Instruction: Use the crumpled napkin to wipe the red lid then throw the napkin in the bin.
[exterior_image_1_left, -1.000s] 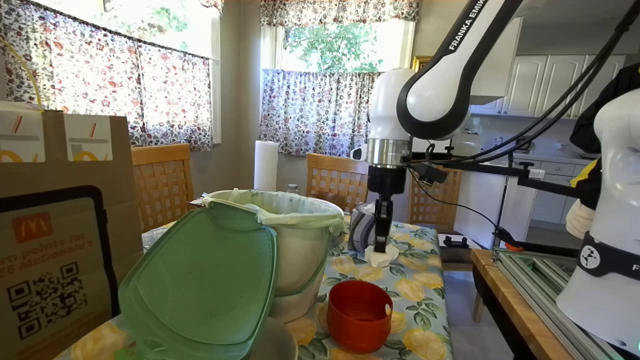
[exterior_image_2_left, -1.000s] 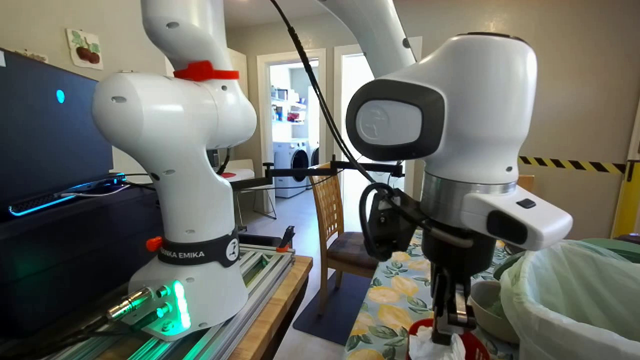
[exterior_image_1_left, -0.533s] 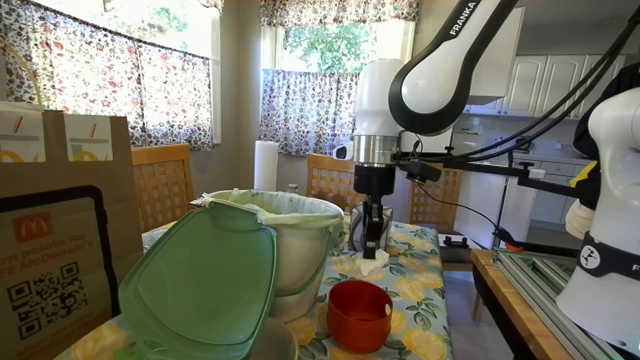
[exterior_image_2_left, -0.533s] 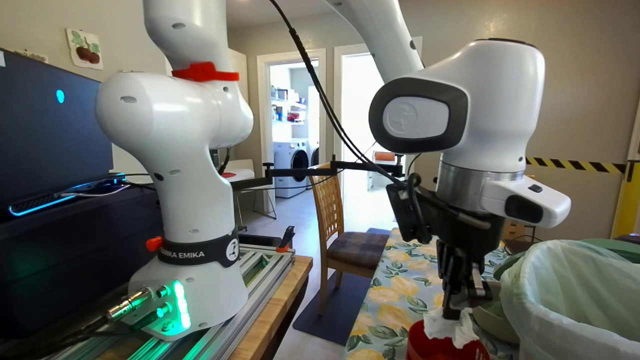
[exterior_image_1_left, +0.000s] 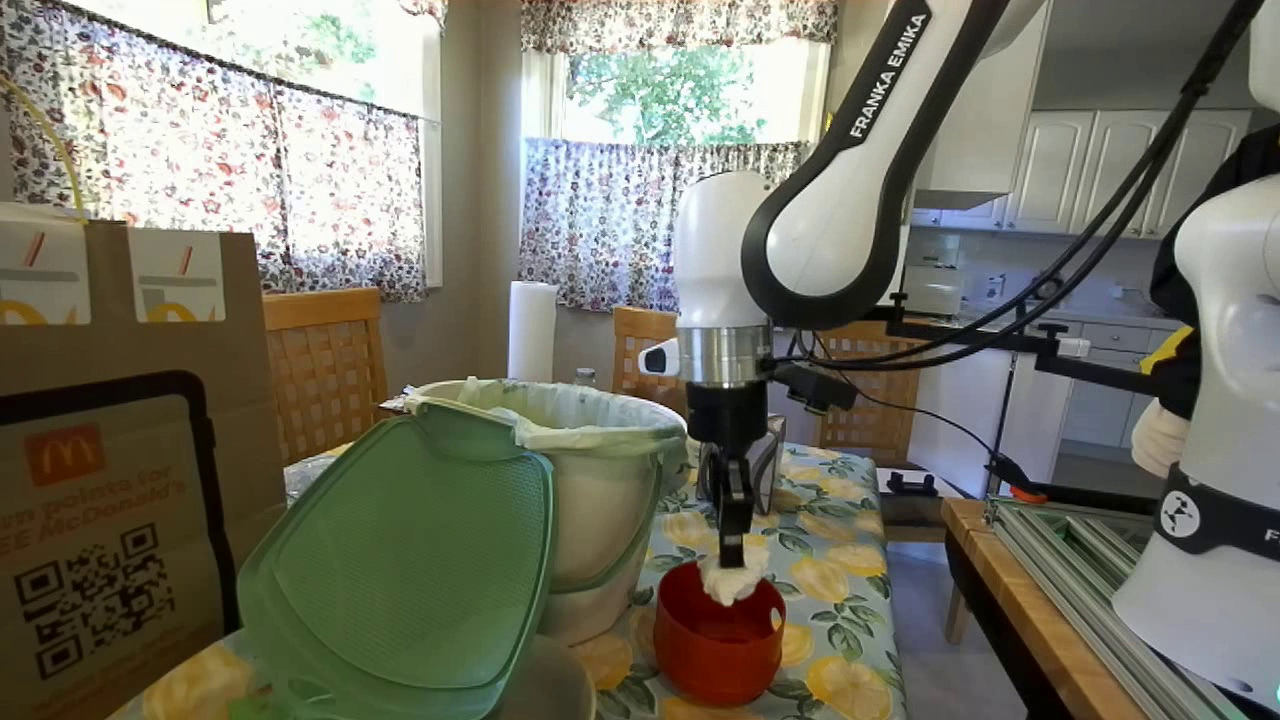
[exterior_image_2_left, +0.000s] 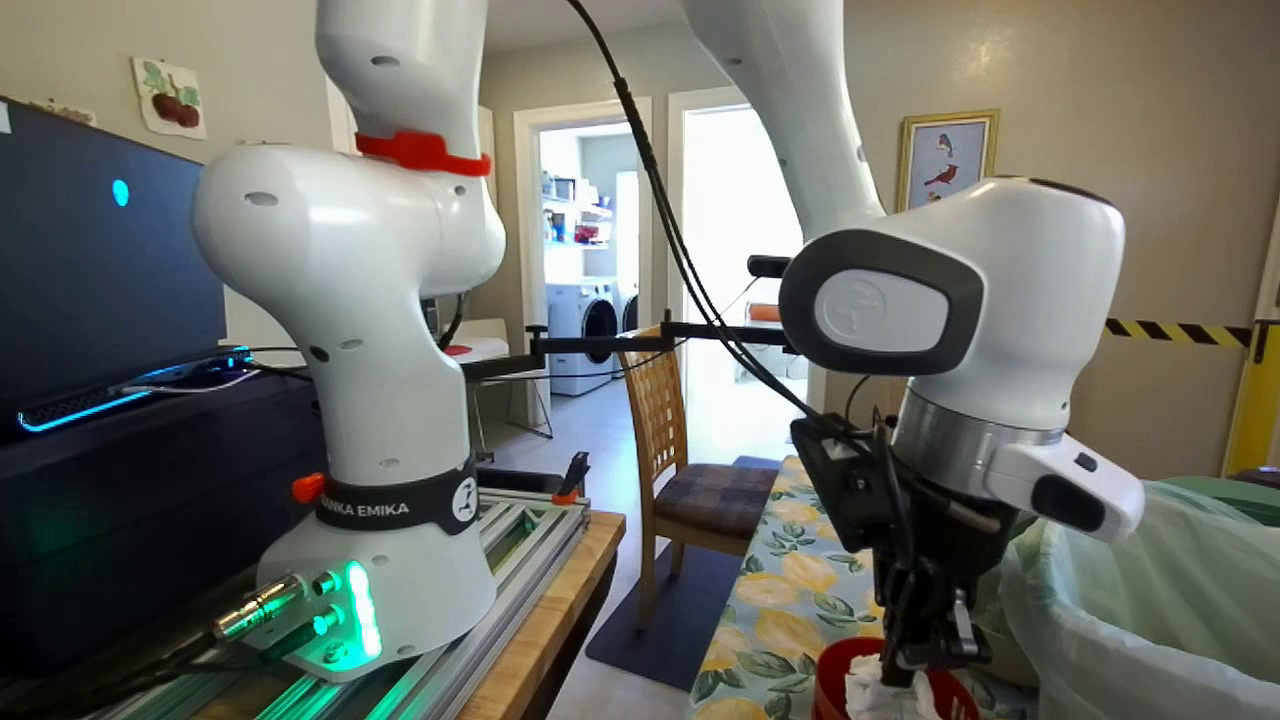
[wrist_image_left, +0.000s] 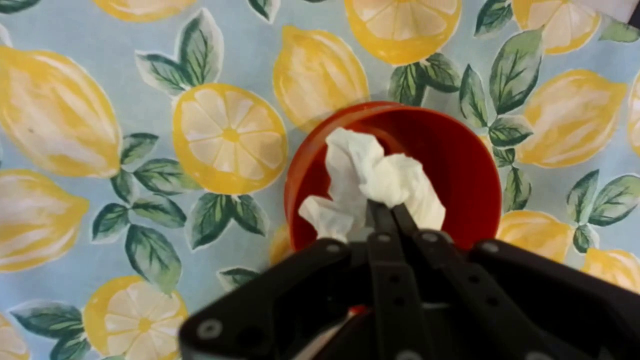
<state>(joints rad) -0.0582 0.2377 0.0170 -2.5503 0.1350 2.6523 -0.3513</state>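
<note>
Moved: jaws and napkin have lowered toward the red pot since half a second ago.
Jaws: clenched on the napkin.
Napkin: at the red pot's mouth, depth unclear; probably light, soft, tearable, best pinched mid-bunch.
Red pot: likely stiff, apt to slide.
</note>
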